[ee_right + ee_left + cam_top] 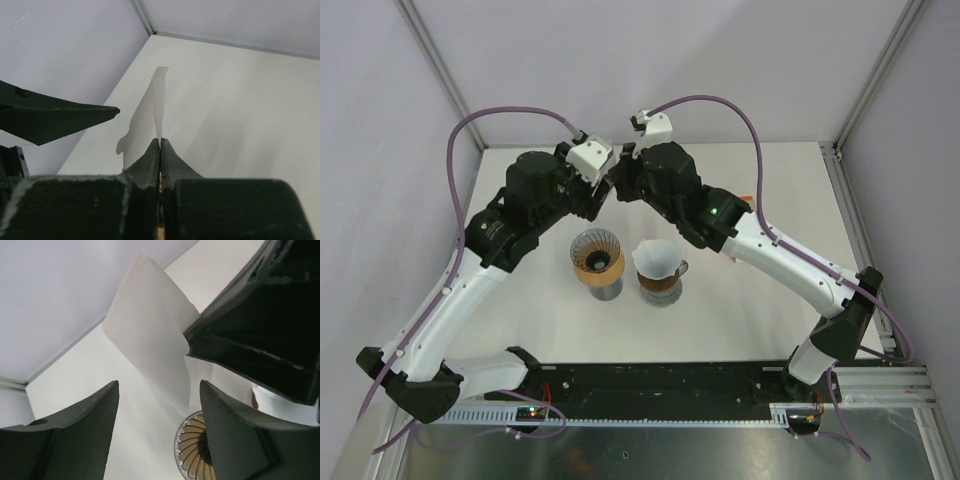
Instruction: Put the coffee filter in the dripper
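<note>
Over the bench [720, 320], behind the ribbed dripper [596, 252], this looks like a mid-air handover. The risk is that the limp sheet slips or crumples if one side lets go early. The left end effector [159, 385] gapes wide, flanking the paper, apparently without touching it. The right end effector [160, 142] is clenched on the coffee filter [150, 335].

No text, label, brand or number reads for us here: none on the coffee filter [150, 335], the dripper [596, 252] or the tabletop [760, 310]. Tiny lit specks on the base rail [650, 383], perhaps indicators, are too small to read.
</note>
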Robot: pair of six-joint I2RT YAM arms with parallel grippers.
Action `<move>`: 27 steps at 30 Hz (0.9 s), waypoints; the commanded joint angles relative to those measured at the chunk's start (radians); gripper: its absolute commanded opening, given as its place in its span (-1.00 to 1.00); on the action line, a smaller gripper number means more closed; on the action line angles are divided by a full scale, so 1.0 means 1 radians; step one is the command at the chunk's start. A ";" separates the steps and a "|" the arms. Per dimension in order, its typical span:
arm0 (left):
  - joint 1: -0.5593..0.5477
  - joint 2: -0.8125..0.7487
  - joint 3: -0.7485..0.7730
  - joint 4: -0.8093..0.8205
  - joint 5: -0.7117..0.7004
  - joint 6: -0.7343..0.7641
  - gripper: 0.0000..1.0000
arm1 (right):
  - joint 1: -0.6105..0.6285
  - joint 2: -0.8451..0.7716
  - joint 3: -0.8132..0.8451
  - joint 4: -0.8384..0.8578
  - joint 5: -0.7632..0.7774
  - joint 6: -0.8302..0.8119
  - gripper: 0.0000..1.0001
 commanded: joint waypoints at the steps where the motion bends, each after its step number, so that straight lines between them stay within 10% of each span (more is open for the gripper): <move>1: -0.017 -0.022 -0.017 0.089 -0.109 0.047 0.37 | -0.012 -0.039 -0.014 0.065 -0.009 0.025 -1.00; 8: -0.016 -0.036 -0.027 0.095 -0.106 0.066 0.25 | -0.037 -0.069 -0.079 0.094 -0.046 0.049 -1.00; 22: -0.016 -0.014 -0.049 0.147 -0.119 0.094 -0.90 | -0.068 -0.105 -0.115 0.075 -0.169 0.061 -1.00; 27: -0.016 -0.039 -0.060 0.107 -0.068 0.105 -0.99 | -0.077 -0.135 -0.161 0.109 -0.368 -0.105 -0.83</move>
